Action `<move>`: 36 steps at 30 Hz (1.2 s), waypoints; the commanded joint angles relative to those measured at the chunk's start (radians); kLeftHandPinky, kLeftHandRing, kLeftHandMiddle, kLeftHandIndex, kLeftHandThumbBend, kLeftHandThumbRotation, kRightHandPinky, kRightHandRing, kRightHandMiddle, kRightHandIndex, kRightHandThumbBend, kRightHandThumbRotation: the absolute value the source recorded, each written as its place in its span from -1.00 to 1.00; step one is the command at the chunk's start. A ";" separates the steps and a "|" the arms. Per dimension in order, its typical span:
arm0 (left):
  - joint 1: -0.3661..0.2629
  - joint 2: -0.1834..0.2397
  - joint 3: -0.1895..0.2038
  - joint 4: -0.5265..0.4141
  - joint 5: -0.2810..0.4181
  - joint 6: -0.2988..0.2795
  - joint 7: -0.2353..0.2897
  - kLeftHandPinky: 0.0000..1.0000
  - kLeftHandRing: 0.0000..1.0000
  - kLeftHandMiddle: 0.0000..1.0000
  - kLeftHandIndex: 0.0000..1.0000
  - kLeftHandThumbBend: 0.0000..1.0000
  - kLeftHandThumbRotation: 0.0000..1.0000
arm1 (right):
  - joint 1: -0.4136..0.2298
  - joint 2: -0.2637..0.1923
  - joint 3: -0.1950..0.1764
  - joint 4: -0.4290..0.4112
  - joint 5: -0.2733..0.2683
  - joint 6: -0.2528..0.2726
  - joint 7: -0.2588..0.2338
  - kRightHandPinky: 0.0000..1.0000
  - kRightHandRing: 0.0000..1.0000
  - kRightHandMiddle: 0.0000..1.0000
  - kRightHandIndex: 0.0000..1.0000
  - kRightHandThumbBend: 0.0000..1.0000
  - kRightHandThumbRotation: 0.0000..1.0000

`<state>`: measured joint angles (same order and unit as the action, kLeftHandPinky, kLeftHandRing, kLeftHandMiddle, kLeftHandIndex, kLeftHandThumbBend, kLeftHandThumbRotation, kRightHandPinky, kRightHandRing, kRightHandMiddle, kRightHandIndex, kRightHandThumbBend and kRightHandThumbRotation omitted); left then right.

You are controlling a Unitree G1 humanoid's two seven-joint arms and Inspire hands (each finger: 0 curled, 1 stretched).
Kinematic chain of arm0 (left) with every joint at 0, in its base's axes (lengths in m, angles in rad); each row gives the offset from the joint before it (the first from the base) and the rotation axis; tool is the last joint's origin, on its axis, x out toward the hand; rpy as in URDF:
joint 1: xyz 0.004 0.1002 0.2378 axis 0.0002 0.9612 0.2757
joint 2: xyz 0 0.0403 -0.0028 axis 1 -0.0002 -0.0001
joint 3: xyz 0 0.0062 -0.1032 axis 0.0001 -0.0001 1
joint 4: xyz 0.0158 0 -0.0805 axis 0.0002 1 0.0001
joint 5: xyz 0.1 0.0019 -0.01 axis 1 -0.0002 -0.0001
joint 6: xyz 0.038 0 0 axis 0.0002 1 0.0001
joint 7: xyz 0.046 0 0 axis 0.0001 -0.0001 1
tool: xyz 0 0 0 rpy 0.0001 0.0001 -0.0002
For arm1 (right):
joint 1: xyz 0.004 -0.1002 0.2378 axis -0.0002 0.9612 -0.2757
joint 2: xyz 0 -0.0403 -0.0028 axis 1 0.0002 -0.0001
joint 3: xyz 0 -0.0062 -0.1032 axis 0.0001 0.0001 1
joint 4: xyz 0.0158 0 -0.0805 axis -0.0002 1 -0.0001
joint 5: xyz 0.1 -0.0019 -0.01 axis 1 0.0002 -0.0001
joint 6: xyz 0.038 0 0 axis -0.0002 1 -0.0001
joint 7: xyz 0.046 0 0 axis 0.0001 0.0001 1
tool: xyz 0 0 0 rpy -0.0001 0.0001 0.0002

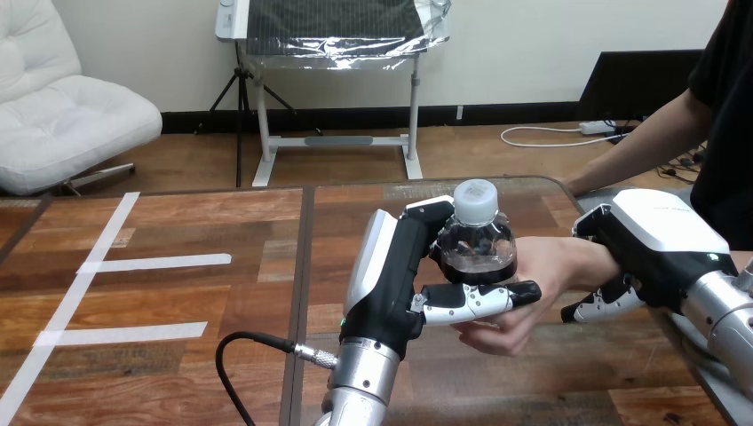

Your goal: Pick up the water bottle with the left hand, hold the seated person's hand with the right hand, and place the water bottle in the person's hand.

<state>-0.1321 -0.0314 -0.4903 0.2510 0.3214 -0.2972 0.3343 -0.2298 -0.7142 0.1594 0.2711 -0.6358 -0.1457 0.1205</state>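
Observation:
A small clear water bottle (478, 247) with dark liquid and a white cap stands upright just right of the table's middle. My left hand (391, 266) is shut on it, with fingers behind it and the thumb across its lower front. The person's hand (530, 288) reaches in from the right, palm up, under and beside the bottle's base, its fingers cupped below my thumb. My right hand (653, 235) lies over the person's wrist, and its fingers (593, 307) curl round underneath.
White tape strips (151, 263) mark the wooden table (222, 222) at the left. The person's other arm (622, 151) reaches down to the table's far right edge. A seam runs down the table left of my left arm.

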 commanded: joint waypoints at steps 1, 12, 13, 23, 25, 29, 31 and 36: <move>-0.118 -0.203 -0.039 -0.010 0.003 -0.022 0.016 -0.34 -0.24 -0.13 -0.09 0.31 -1.00 | -0.046 -0.019 -0.041 -0.010 0.013 0.022 -0.010 -0.57 -0.43 -0.26 -0.22 0.54 -1.00; -0.123 -0.196 -0.038 -0.003 0.009 -0.025 0.024 -0.33 -0.23 -0.12 -0.09 0.30 -1.00 | -0.051 -0.015 -0.041 -0.009 0.015 0.046 0.005 -0.56 -0.43 -0.25 -0.21 0.55 -1.00; -0.124 -0.195 -0.039 -0.003 0.013 -0.025 0.026 -0.33 -0.23 -0.12 -0.09 0.29 -1.00 | -0.051 -0.015 -0.041 -0.011 0.014 0.052 0.009 -0.57 -0.43 -0.24 -0.21 0.53 -1.00; -0.122 -0.194 -0.033 -0.003 -0.006 -0.026 0.021 -0.34 -0.24 -0.13 -0.09 0.30 -1.00 | -0.054 -0.015 -0.040 0.000 0.017 0.037 -0.003 -0.55 -0.41 -0.22 -0.19 0.56 -1.00; -0.122 -0.195 -0.031 -0.001 -0.013 -0.029 0.018 -0.34 -0.24 -0.13 -0.08 0.31 -1.00 | -0.055 -0.015 -0.038 0.005 0.012 0.032 -0.013 -0.51 -0.37 -0.19 -0.16 0.57 -1.00; -0.120 -0.189 -0.031 -0.008 -0.016 -0.023 0.011 -0.33 -0.23 -0.13 -0.07 0.31 -1.00 | -0.054 -0.028 -0.024 0.009 -0.027 0.018 -0.043 -0.39 -0.26 -0.11 -0.08 0.63 -1.00; -0.122 -0.187 -0.030 -0.005 -0.017 -0.025 0.010 -0.30 -0.19 -0.09 -0.05 0.34 -1.00 | -0.055 -0.025 -0.025 0.008 -0.027 0.025 -0.037 -0.30 -0.16 -0.02 -0.02 0.64 -1.00; -0.133 -0.152 -0.048 -0.048 0.034 0.064 -0.028 -0.07 0.08 0.17 0.22 0.47 -0.85 | -0.056 -0.026 -0.023 0.009 -0.035 0.023 -0.033 -0.13 0.02 0.13 0.11 0.68 -1.00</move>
<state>-0.1410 -0.0303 -0.4999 0.2555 0.3229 -0.2843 0.3349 -0.2299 -0.7149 0.1593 0.2734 -0.6572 -0.1376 0.1184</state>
